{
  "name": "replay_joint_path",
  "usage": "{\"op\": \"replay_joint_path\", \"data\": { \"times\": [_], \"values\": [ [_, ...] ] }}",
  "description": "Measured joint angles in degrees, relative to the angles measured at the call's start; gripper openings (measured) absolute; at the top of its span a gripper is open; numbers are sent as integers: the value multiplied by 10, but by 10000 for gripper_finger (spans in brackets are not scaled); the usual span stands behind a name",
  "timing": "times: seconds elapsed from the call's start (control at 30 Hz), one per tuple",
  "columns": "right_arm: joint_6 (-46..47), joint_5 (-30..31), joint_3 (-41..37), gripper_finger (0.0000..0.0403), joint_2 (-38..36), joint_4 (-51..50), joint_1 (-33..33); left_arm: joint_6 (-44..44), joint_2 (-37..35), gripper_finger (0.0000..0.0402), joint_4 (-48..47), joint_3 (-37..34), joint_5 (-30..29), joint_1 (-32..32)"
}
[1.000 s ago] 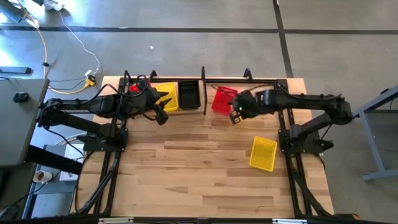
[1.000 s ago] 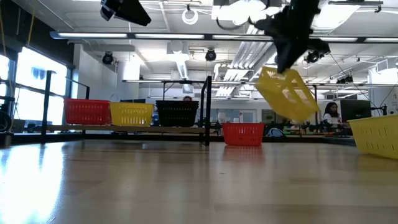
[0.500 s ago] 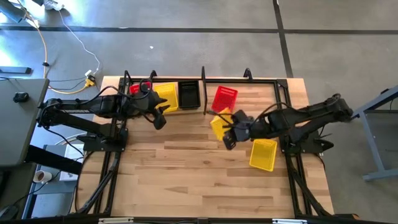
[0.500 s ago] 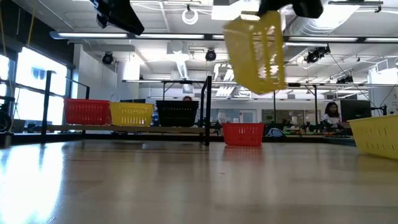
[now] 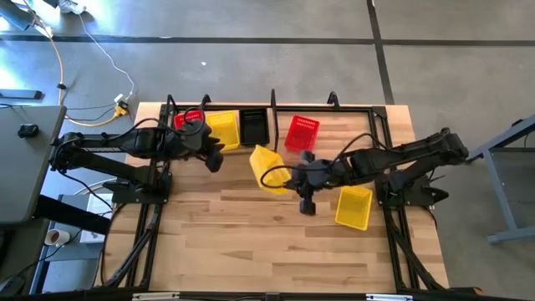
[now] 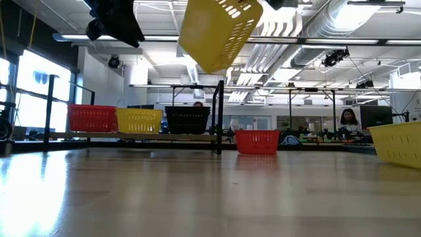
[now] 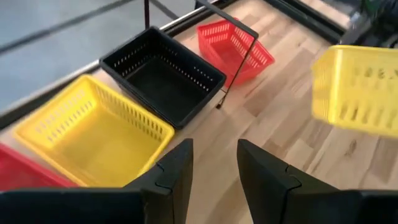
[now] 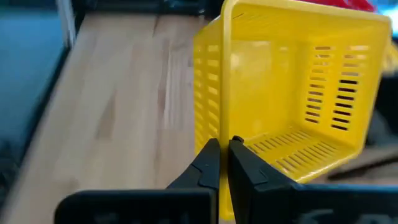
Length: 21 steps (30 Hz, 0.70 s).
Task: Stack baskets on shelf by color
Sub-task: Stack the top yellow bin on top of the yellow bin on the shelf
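My right gripper (image 5: pixel 289 176) is shut on a yellow basket (image 5: pixel 267 167) and holds it high over the middle of the table; it also shows as the yellow basket (image 6: pixel 217 29) in the low view. On the shelf (image 5: pixel 273 125), left of its divider, a red basket (image 5: pixel 191 119), a yellow basket (image 5: pixel 224 130) and a black basket (image 5: pixel 254 127) stand side by side on their bottoms. Another red basket (image 5: pixel 302 134) stands right of the divider. My left gripper (image 7: pixel 214 168) hangs open in front of the shelf's left half, with nothing between its fingers. My right gripper pinches one side wall of the yellow basket at its rim (image 8: pixel 222 124), one finger inside the basket and one outside. The fingers come from the table's right, slanting down. The basket is lifted clear and tipped, its opening turned toward the gripper.
A further yellow basket (image 5: pixel 354 206) lies on the table near its right edge, beside the right arm's base. The shelf's black posts and divider (image 6: pixel 220 115) stand along the far edge. The near half of the tabletop (image 5: pixel 267 251) is bare wood.
My right gripper has carried the yellow basket from in front of the shelf's right half toward the table's left and upward, rolling as it went, so the basket has turned about and tipped. My left gripper has turned, sunk a little and stayed open.
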Motion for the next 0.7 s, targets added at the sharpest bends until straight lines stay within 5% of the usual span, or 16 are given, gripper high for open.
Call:
{"op": "replay_joint_path", "data": {
  "times": [0.37, 0.7],
  "values": [
    [-397, -49, 0, 0, 47, 8, -55, -136, 0, 114, 1, 0, 18, 0],
    [-591, -41, 0, 0, 140, 8, -63, -212, 0, 114, -2, 0, 43, 0]
  ]
}}
